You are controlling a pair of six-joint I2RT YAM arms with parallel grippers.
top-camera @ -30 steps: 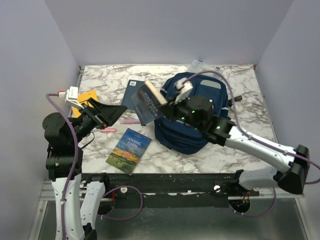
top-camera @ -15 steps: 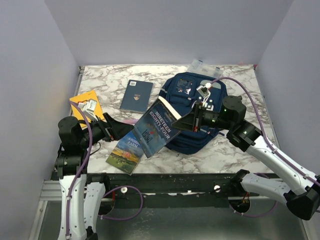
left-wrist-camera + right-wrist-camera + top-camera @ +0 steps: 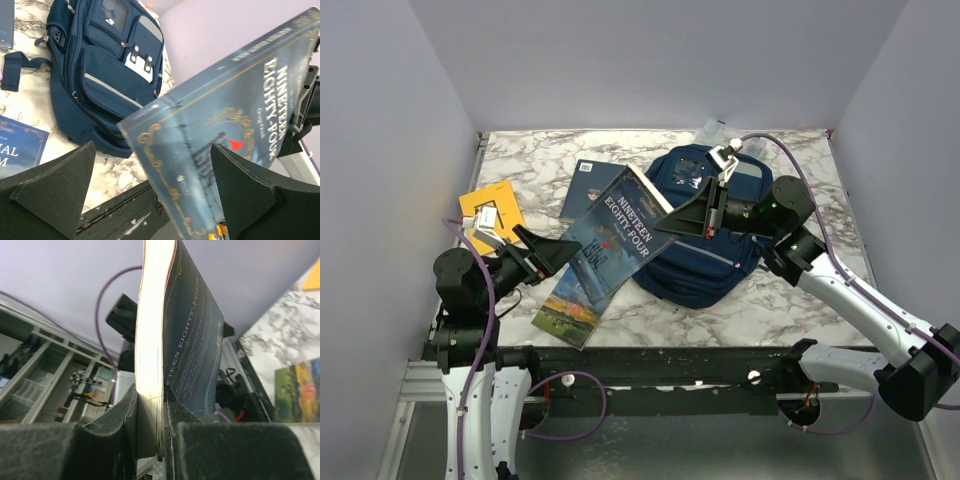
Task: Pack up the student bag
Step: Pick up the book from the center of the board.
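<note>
Packing scene, overhead and wrist views. The student bag [image 3: 715,250] is laid flat, front face up, on the right half of the marbled table [image 3: 800,290]. Its front pockets, grey stripes and white patch are shown in the left wrist view [image 3: 100,70]. The pockets appear zipped, and nothing inside them can be made out. A clear plastic box [image 3: 713,130] is seen just behind the bag at the far edge; its contents cannot be told.

The right gripper [image 3: 672,220] is closed on one end of a dark hardback titled "Nineteen Eighty-Four" [image 3: 610,235]. The page edge is pinched between the padded fingers [image 3: 122,415]. The book is held tilted above the table, left of the bag and not in it.

The left gripper [image 3: 556,248] is spread wide, with nothing grasped. The book's lower corner [image 3: 225,135] is framed between its two fingers [image 3: 55,185], and no contact is seen.

A paperback, "Animal Farm" [image 3: 563,308], is partly covered by the held book. A navy booklet [image 3: 586,180] and a yellow card [image 3: 485,200] are laid on the left of the table.
</note>
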